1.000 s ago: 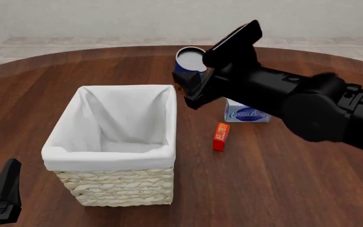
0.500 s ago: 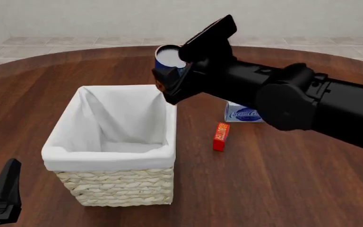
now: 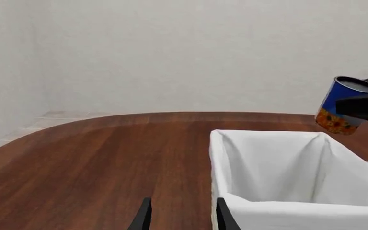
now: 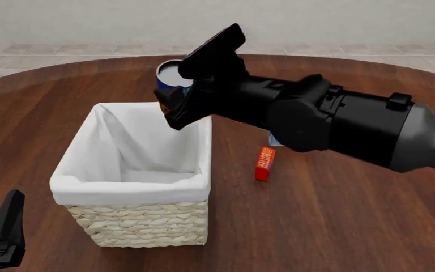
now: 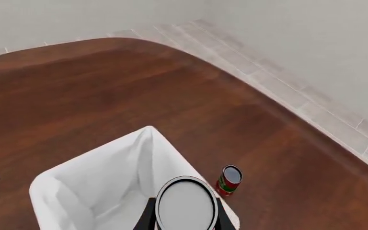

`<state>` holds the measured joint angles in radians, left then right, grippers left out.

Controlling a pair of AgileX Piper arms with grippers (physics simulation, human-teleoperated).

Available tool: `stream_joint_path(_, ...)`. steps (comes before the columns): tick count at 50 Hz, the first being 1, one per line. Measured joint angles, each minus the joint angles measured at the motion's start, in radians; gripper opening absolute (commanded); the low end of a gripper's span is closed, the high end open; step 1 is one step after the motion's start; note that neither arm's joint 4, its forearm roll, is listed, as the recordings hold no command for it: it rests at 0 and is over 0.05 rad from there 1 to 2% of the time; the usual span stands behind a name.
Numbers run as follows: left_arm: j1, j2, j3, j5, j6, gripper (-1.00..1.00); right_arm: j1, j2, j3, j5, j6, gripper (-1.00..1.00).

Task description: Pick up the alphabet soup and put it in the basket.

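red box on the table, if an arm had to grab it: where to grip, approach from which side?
Grip the red box across its narrow width, mid-length, coming straight down from above. It lies flat, long and slim, with bare table all round. The right gripper is busy holding the alphabet soup.

My work surface is a round, dark brown wooden table (image 4: 338, 226). Beyond its far edge lies a pale tiled floor (image 4: 89, 50), meeting plain off-white walls (image 3: 171, 52). Lighting is even.
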<state>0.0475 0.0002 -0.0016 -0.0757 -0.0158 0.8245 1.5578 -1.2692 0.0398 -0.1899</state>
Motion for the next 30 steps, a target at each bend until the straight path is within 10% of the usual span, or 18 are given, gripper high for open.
stream_joint_path(30,0.007,0.000,0.000,-0.009,0.002,1.00,0.037,0.152,-0.118,0.003,0.036,-1.00)
